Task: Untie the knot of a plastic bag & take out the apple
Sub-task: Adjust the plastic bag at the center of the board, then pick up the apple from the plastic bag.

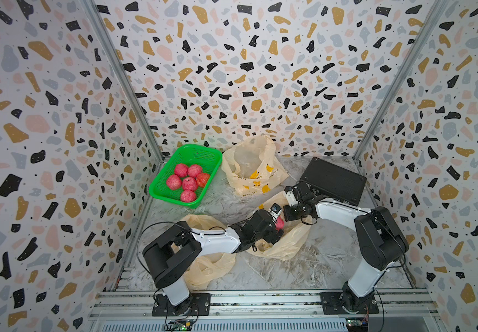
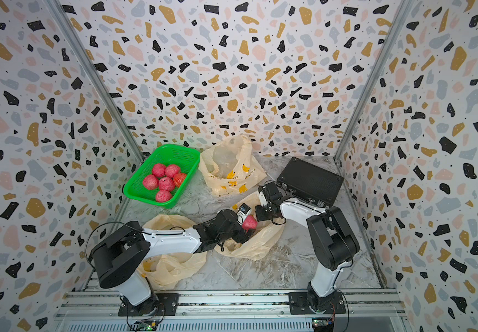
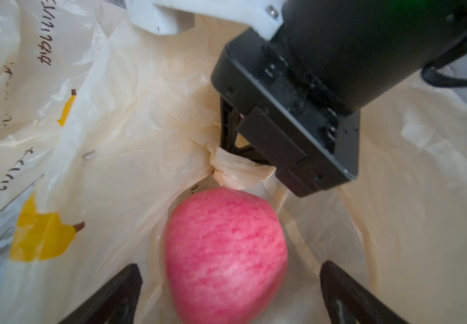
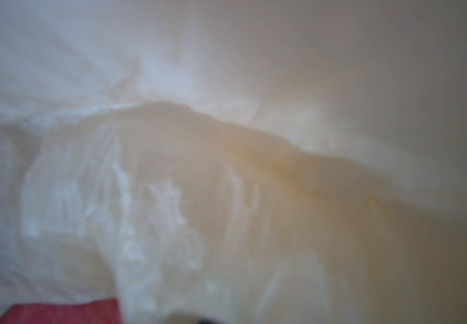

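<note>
Left wrist only: left claw (image 3: 230, 269) agape flanking apple (image 3: 225, 230), right claw (image 3: 233, 155) clamped on bag (image 3: 131, 134).

Bench (image 1: 318, 258): basket (image 1: 158, 188) back left, six apples (image 1: 189, 183) in it. Bag (image 1: 249, 166) back centre, right of basket; case (image 1: 334, 181) back right. Centre: second bag (image 1: 286, 244), one apple (image 3: 225, 246) inside, between the fingers of the left end effector (image 3: 226, 269). Third bag (image 1: 212, 264) front left, under left arm (image 1: 217, 240).

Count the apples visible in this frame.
7. Six apples cluster in the green basket. The seventh apple lies in the plastic bag between the arms, just ahead of the open left tool. More may be hidden inside the crumpled bags.
</note>
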You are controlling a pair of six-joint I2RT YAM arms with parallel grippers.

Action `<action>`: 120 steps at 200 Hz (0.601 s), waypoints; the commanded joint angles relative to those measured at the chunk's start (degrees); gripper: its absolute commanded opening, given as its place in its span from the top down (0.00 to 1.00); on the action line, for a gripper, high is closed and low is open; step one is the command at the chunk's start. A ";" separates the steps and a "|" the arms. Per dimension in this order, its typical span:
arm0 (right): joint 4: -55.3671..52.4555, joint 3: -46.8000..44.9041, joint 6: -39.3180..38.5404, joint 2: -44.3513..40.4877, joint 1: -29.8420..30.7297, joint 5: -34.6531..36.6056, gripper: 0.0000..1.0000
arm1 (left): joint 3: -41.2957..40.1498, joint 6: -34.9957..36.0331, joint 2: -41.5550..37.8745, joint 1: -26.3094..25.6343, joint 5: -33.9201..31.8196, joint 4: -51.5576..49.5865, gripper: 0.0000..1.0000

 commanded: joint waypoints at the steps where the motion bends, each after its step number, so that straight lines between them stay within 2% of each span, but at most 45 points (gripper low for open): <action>1: -0.57 -0.62 0.37 -2.60 0.29 -1.08 1.00 | 2.00 2.22 1.91 0.34 -2.41 3.08 0.01; 21: -0.97 -0.77 0.00 -2.89 0.32 -0.68 1.00 | 2.86 2.79 3.78 0.59 -0.77 2.93 0.01; 41: -1.34 -0.60 -0.19 -3.36 0.25 -0.17 1.00 | 2.90 2.34 4.13 0.60 0.65 2.11 0.09; 63: -1.71 -0.05 -0.31 -3.12 0.27 0.04 1.00 | 2.61 1.62 3.83 1.00 2.84 1.11 0.24; 120: -1.87 0.21 -0.63 -2.76 0.22 0.11 1.00 | 1.51 0.97 -1.77 1.95 5.73 -0.87 0.38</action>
